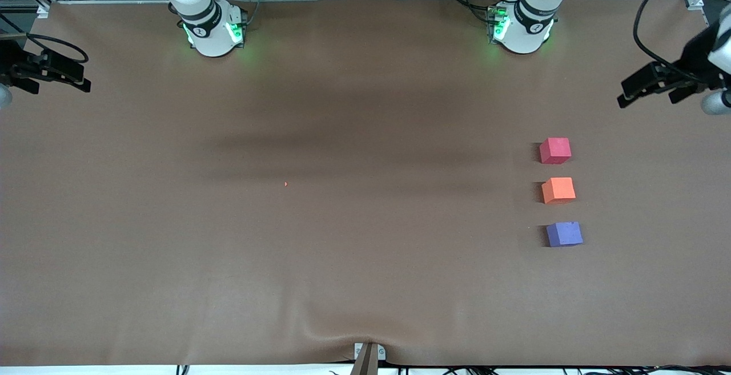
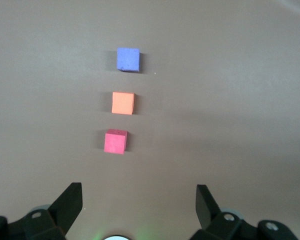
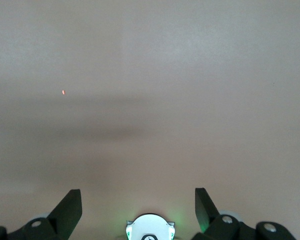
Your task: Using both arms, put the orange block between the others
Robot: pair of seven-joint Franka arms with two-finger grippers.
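Orange block: the orange block (image 1: 558, 190) sits on the brown counter (image 1: 342, 249) toward the left arm's end, in the gap between the other two cubes, touching neither.
Red-pink cube: the red-pink cube (image 1: 555, 150) lies farther from the front camera than the orange block, in line with it and near it.
Purple-blue cube: the purple-blue cube (image 1: 564, 234) lies nearer to the front camera than the orange block, on the same line, a like gap away.
Row: all three cubes stand flat on the counter, evenly spaced, each apart from the next.
Left claw: the left claw (image 1: 628, 96) hangs in the air at the left arm's end of the counter, well apart from the orange block; its fingers (image 2: 70, 202) are spread wide and grip nothing. This arm is moving.
Right claw: the right claw (image 1: 80, 81) hangs over the right arm's end of the counter, well apart from the orange block; its fingers (image 3: 70, 210) are spread wide and hold nothing.
Speck: a tiny orange speck (image 1: 285, 184) lies on the counter, well apart from the orange block, toward the right arm's end.
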